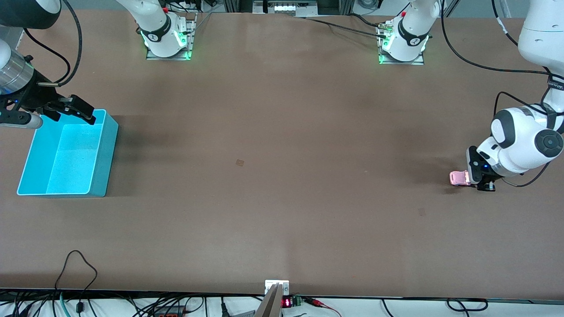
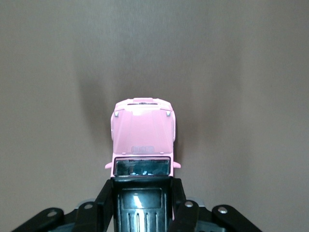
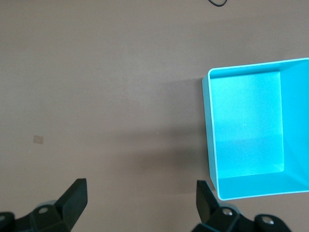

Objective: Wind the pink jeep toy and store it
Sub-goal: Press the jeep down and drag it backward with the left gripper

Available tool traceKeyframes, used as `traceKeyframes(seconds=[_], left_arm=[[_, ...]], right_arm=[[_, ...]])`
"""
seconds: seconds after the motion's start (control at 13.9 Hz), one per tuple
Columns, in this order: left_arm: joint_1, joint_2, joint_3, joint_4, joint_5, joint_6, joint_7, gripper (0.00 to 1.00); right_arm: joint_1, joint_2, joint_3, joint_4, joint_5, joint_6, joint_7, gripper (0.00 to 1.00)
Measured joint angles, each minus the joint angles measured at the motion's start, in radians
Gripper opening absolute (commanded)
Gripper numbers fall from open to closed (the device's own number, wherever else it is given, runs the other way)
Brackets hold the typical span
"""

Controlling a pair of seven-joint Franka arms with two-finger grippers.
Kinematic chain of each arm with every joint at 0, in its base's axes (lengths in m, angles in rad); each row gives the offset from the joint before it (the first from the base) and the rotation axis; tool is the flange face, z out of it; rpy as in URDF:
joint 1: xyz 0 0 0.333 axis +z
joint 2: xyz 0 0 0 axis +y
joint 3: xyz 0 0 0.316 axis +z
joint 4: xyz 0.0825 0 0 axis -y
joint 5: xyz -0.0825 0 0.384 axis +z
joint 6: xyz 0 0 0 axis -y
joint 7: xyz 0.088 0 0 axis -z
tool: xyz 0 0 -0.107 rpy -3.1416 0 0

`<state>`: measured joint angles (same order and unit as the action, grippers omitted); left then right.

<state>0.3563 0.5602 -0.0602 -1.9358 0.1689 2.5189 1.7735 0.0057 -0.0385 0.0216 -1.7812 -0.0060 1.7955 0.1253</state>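
The pink jeep toy [image 1: 458,177] is down at the table surface at the left arm's end of the table. My left gripper [image 1: 479,179] is shut on it. In the left wrist view the two black fingers [image 2: 103,203] press on the sides of the jeep's black ribbed roof, and the pink jeep toy's hood [image 2: 142,133] points away from the wrist. My right gripper [image 1: 72,112] hangs open and holds nothing, over the table just beside the rim of the turquoise bin [image 1: 105,149] at the right arm's end. In its wrist view the right gripper [image 3: 141,189] frames bare table, with the bin [image 3: 211,145] alongside.
The bin holds nothing. A small brown square mark [image 1: 239,162] lies near the table's middle and also shows as the mark [image 3: 37,139] in the right wrist view. Cables and a small display unit [image 1: 286,302] line the table edge nearest the front camera.
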Motion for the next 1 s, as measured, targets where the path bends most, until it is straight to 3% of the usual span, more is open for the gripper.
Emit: traceKeyframes(seconds=[0.57,0.65,0.79,1.0], left_arm=[[0.036,0.008,0.0,0.012,0.0,0.005,0.006,0.16],[0.039,0.008,0.0,0.012,0.0,0.007,0.006,0.24],[0.043,0.009,0.0,0.013,0.0,0.008,0.006,1.0],[0.045,0.035,0.002,0.013,0.0,0.0,0.047,1.0]], right_arm=[[0.0,0.0,0.0,0.0,0.0,0.0,0.0,1.0],[0.0,0.0,0.0,0.0,0.0,0.0,0.0,1.0],[0.0,0.0,0.0,0.0,0.0,0.0,0.0,1.0],[0.0,0.0,0.0,0.0,0.0,0.0,0.0,1.0]])
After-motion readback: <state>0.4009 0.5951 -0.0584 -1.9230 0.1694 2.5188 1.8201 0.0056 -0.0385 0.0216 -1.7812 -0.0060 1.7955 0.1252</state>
